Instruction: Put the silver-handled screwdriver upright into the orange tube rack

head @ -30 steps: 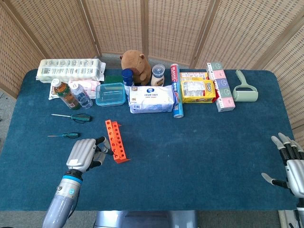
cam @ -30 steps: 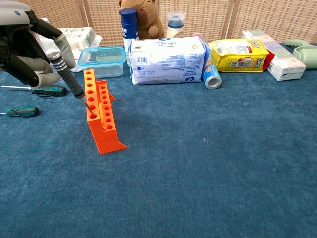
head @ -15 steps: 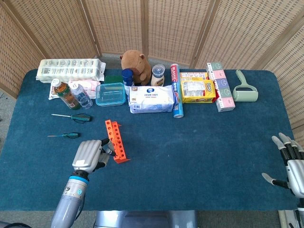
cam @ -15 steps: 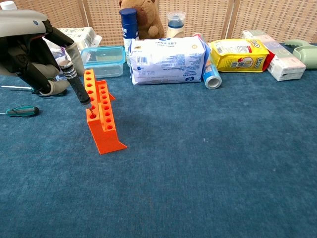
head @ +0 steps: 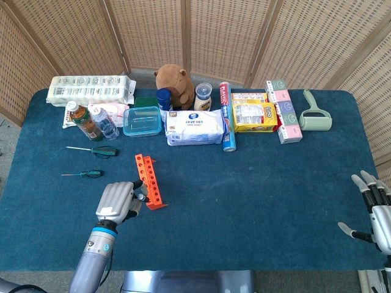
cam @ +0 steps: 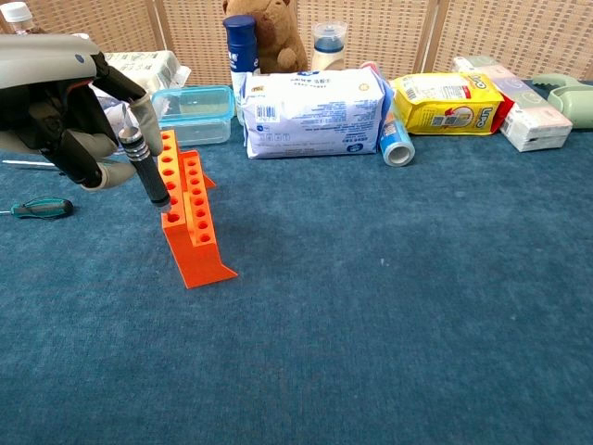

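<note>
The screwdriver (cam: 146, 167) is in the grip of the left hand (cam: 65, 111), near the front left part of the tabletop (head: 256, 201). In the chest view its dark ribbed handle stands nearly upright, leaning a little, with its lower end just over the nearest holes of the orange rack (cam: 190, 218); the thin shaft is hidden behind the handle and the rack's edge, so I cannot tell how far it has gone into a hole. The left hand's fingers are curled around the upper part of the handle, with its top bare between thumb and finger. From the head view the same hand (head: 117, 200) sits just to the left of the rack's near end (head: 151, 194), touching or almost touching it.

The rack lies lengthwise, running front to back around the middle of the tabletop's depth, with two stepped rows of round holes.

The right hand (head: 374, 210) is held above the front right corner, well apart from everything, fingers spread and holding nothing.

Two green-handled screwdrivers (head: 91, 150) lie flat toward the left edge, behind the left hand. Along the back edge stand bottles (head: 85, 121), a clear lidded box (head: 142, 121), a pack of wipes (head: 194, 127), a brown plush toy (head: 174, 84), a yellow packet (head: 254, 116) and a lint roller (head: 314, 113).
</note>
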### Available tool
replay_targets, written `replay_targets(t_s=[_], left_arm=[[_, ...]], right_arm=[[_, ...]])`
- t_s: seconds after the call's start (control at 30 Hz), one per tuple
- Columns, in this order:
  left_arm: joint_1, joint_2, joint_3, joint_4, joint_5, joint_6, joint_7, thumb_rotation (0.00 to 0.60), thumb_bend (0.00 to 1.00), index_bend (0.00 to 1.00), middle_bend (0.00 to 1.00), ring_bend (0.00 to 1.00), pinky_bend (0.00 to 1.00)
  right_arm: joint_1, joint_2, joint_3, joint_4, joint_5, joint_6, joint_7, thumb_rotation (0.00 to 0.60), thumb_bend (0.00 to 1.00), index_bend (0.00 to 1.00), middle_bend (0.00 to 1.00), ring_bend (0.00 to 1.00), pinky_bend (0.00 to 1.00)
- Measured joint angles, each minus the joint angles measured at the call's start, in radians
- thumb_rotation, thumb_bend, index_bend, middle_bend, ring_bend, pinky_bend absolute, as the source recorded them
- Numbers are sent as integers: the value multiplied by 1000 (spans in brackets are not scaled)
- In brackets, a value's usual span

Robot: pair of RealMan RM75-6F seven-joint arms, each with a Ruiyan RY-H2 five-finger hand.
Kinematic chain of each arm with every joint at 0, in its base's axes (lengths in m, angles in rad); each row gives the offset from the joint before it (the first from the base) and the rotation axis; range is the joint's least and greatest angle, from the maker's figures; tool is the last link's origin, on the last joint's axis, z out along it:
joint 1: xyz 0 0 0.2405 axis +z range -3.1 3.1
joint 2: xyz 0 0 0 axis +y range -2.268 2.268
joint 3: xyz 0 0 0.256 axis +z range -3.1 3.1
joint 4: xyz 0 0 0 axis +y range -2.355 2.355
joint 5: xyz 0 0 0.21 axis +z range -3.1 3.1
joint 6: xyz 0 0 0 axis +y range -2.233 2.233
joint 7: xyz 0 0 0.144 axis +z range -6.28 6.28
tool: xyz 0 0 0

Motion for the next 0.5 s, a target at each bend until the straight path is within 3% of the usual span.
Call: replay_targets(t_s=[0.5], left_arm=[[-16, 1, -7, 16, -46, 14, -5, 600, 422, 499, 1000, 1000, 1000]], right_arm=[[-2, 4, 1, 1, 0, 3, 11, 600, 0, 44, 0, 0, 0]])
